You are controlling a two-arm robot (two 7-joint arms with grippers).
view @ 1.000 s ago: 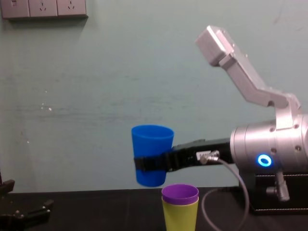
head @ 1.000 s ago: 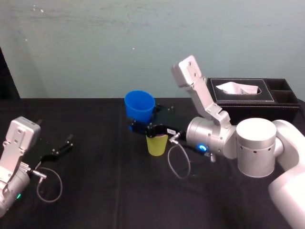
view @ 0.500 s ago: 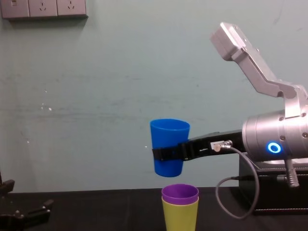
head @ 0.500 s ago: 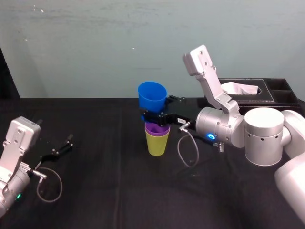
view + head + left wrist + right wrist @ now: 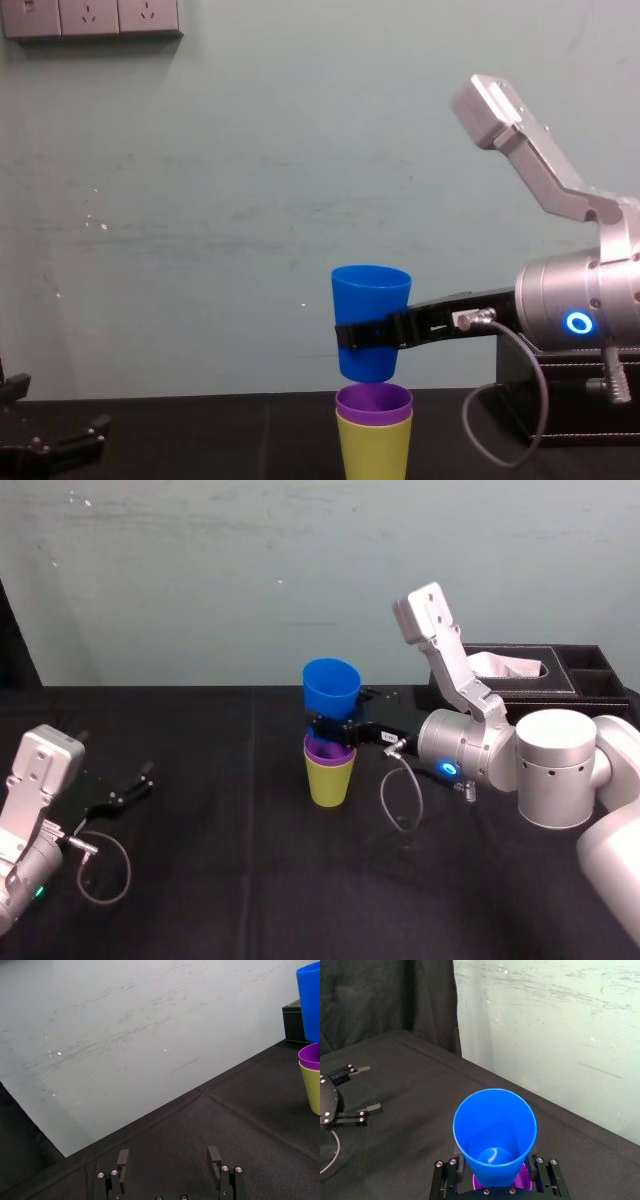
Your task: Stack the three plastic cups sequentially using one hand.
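Black tissue box (image 5: pixel 520 692) w/ white tissue (image 5: pixel 497 664) sits right of the right gripper (image 5: pixel 330 725), slightly behind; wall sockets (image 5: pixel 90 17) high up, far left of it.

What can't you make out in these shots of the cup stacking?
Chest view: base of the yellow cup, cut off by the bottom edge.
Right wrist view: most of the purple cup, hidden by the blue cup.
Head view: blue cup's base, covered by the right claw.
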